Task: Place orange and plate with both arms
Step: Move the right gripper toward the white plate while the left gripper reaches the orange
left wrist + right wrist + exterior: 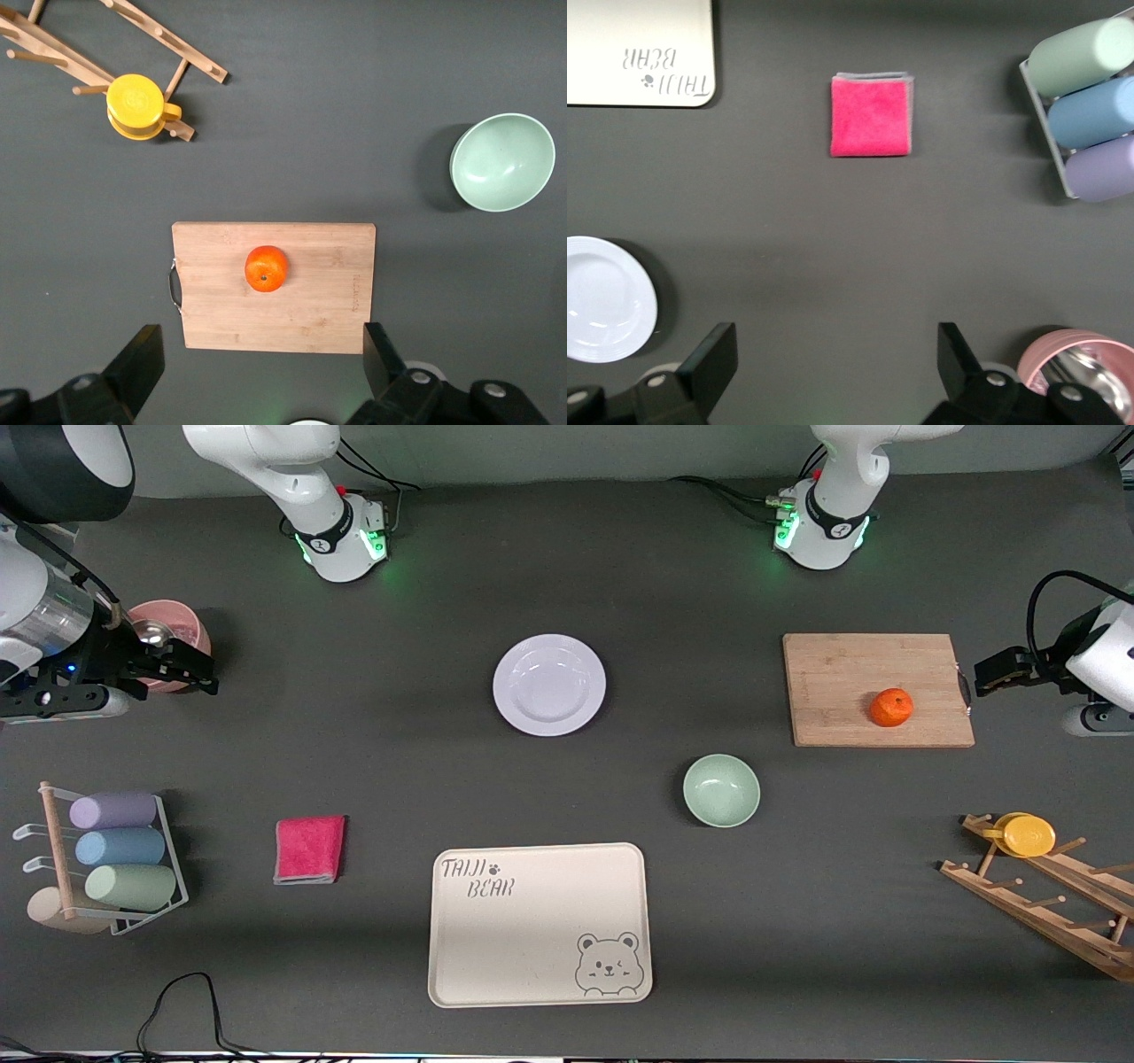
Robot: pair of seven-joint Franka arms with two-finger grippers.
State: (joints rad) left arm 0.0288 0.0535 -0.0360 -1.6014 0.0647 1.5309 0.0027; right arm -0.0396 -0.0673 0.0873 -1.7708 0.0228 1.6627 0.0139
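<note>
The orange (890, 708) sits on a wooden cutting board (850, 689) toward the left arm's end of the table. The white plate (549, 685) lies in the middle of the table. My left gripper (983, 675) hangs open and empty in the air off the board's handle end. In the left wrist view the orange (266, 268) shows past the open left gripper (261, 347). My right gripper (205, 673) is open and empty above a pink bowl (182, 624) at the right arm's end. In the right wrist view the plate (602, 298) shows at the edge, beside the open right gripper (833, 347).
A pale-green bowl (721, 790) stands nearer the camera than the board. The cream bear tray (539, 924) lies at the front middle, with a pink cloth (309, 849) and a rack of pastel cups (120, 850) toward the right arm's end. A wooden rack (1054, 908) holds a yellow cup (1028, 835).
</note>
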